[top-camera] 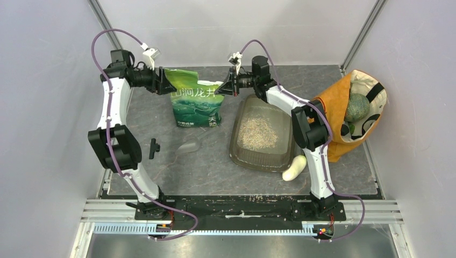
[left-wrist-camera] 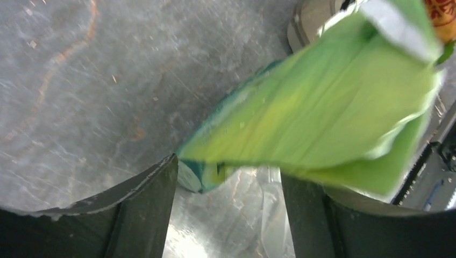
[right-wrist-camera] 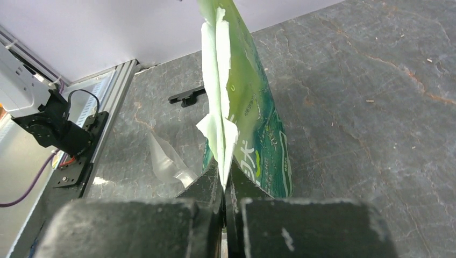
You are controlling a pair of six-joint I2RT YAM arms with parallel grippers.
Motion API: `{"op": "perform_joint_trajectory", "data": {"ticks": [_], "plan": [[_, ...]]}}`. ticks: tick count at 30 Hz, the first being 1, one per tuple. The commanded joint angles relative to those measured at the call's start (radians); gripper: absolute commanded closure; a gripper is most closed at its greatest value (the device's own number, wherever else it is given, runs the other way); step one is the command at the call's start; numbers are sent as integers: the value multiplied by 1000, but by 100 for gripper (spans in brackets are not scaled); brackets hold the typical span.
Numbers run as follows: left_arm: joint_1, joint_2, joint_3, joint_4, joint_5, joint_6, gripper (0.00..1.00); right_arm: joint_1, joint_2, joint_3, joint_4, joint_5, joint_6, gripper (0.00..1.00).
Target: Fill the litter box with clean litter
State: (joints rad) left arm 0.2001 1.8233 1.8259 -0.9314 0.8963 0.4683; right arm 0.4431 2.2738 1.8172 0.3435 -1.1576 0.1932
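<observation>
Grey worktop (top-camera: 215, 172) carries the litter box (top-camera: 233, 144) right of centre, clean litter (top-camera: 258, 131) heaped inside; right fingers (right-wrist-camera: 207, 185) pinch the green bag (top-camera: 196, 105) by its top edge; left fingers (left-wrist-camera: 142, 209) stand spread either side of its other corner, unclamped.

The shallow rectangular tray of smoky grey-brown translucent plastic (top-camera: 253, 160) shows a heap of pale beige-white granules (top-camera: 257, 133) through its open top. The glossy green plastic pouch (top-camera: 194, 105) bears white characters over a darker blue-green landscape print, and its inner face is lighter yellow-green. The slouched fabric bag (top-camera: 332, 115) is orange outside and cream inside with black straps, the round melon (top-camera: 357, 107) is mottled grey-green, the smooth oval vegetable (top-camera: 294, 168) is white, and the stone-textured table surface (top-camera: 215, 172) is dark grey with faint rust-coloured veining.
</observation>
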Motion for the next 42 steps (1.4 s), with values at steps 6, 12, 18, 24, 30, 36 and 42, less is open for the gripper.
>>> {"op": "perform_joint_trajectory", "data": {"ticks": [6,12,18,24,30,36,42], "plan": [[9,-138,-353,510,112,-238,18,-10,-43,-15,109,-46,76,100],[13,-193,-457,736,220,-280,18,-9,-59,-15,50,-22,12,100],[220,-216,-153,245,249,-106,19,-7,-110,-34,-114,27,-228,100],[180,-212,-11,358,33,-314,16,15,-176,-93,-210,105,-519,100],[-2,-79,128,96,-25,-160,16,36,-234,-205,-130,199,-702,100],[-98,-34,136,-92,25,33,21,40,-252,-252,-59,215,-694,98],[-139,-9,109,-354,-70,302,28,34,-245,-230,-61,193,-624,88]]}}
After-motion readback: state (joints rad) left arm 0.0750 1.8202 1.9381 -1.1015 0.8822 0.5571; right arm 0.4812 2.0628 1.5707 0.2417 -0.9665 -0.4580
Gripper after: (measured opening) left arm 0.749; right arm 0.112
